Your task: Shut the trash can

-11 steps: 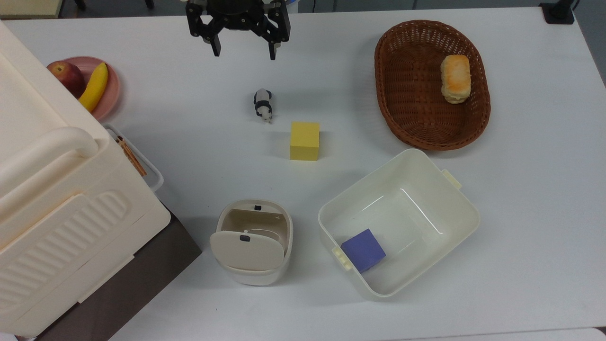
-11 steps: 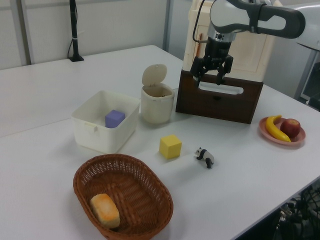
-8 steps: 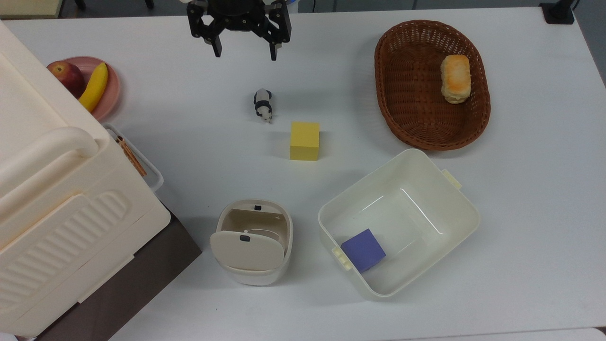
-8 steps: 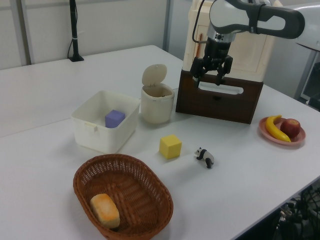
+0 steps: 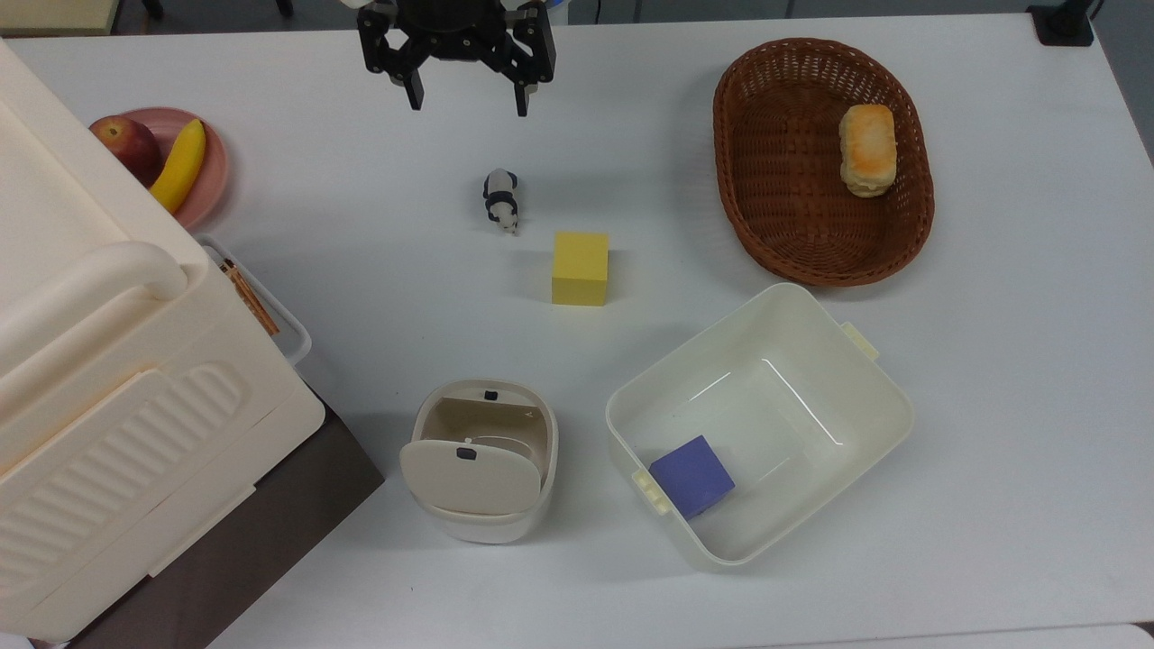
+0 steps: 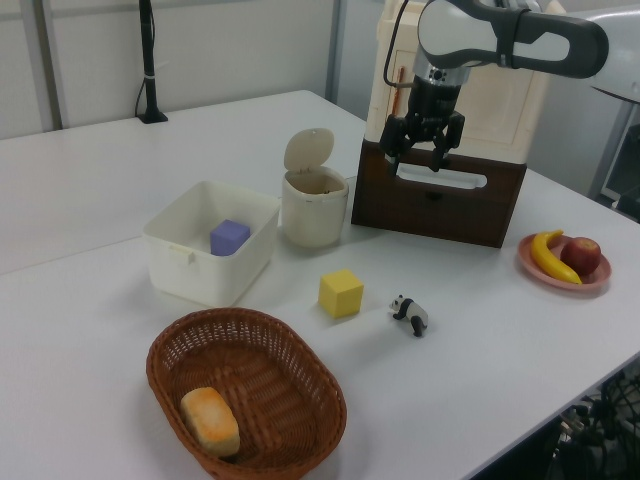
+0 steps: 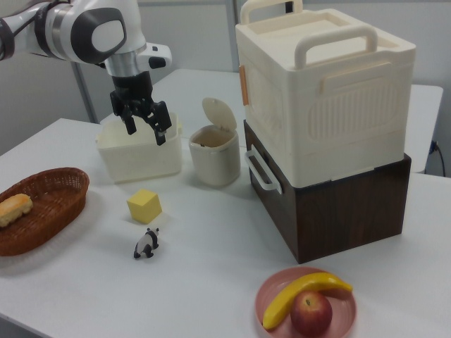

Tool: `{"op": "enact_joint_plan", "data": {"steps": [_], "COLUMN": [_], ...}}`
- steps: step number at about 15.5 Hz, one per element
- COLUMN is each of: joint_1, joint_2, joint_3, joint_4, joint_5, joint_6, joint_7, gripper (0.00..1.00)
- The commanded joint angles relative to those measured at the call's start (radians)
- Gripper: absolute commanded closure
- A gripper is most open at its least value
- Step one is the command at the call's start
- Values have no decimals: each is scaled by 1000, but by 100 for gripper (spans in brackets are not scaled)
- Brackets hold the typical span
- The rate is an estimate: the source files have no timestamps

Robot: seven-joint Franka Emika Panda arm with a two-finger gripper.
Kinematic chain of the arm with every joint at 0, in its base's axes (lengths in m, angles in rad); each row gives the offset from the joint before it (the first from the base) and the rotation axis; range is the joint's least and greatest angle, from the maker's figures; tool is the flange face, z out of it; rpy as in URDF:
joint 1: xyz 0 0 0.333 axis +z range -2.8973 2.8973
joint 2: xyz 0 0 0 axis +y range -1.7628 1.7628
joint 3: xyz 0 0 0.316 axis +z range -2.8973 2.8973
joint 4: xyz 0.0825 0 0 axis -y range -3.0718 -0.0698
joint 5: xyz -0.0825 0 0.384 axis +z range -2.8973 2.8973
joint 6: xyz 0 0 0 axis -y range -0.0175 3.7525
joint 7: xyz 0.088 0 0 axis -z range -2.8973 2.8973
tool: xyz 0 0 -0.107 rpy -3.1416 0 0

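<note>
Trash can [image 5: 480,464] standing near the bottom of the top view, between the big cream ribbed box [image 5: 108,388] on the top view's left and the lidless cream tub [image 5: 757,424] on the top view's right. Lid [image 5: 471,478] up on its hinge, mouth open, black button [image 5: 465,454] visible on the lid; nothing closed yet.

Gripper [image 5: 466,97] high above the worktop [image 5: 992,361] at the top view's upper edge, fingers [image 5: 413,92] spread wide and holding nothing. Well apart from the trash can: can lying almost straight down the top view from the fingers, barely offset sideways. In the left view, gripper [image 6: 421,158] hanging to the left view's right of the raised lid [image 6: 307,150] and higher than it; in the right view, gripper [image 7: 144,128] to the right view's left of the can [image 7: 215,156].

Hinge on the can's edge nearest the bottom of the top view, so the lid swings shut toward the gripper's side. Likely needed: travelling past the can's mouth, then pressing the lid from behind or above. Toy panda [image 5: 500,200] and yellow block [image 5: 581,268] lying near that straight line, low on the worktop, probably passed over at this height.

Surface white, flat and smooth. Elsewhere: brown wicker basket [image 5: 793,225] with a bread roll [image 5: 867,150], pink plate [image 5: 209,171] with a banana [image 5: 183,164] and an apple [image 5: 128,146], purple block [image 5: 691,475] in the tub.
</note>
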Motion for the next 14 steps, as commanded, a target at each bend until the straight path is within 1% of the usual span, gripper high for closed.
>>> {"op": "enact_joint_plan", "data": {"steps": [1,14], "joint_1": [2,-1], "joint_2": [-5,-3], "joint_3": [-5,-7], "joint_4": [2,4], "joint_5": [14,10], "joint_6": [-11,-3], "joint_7": [-17,-26], "gripper": [0,0]}}
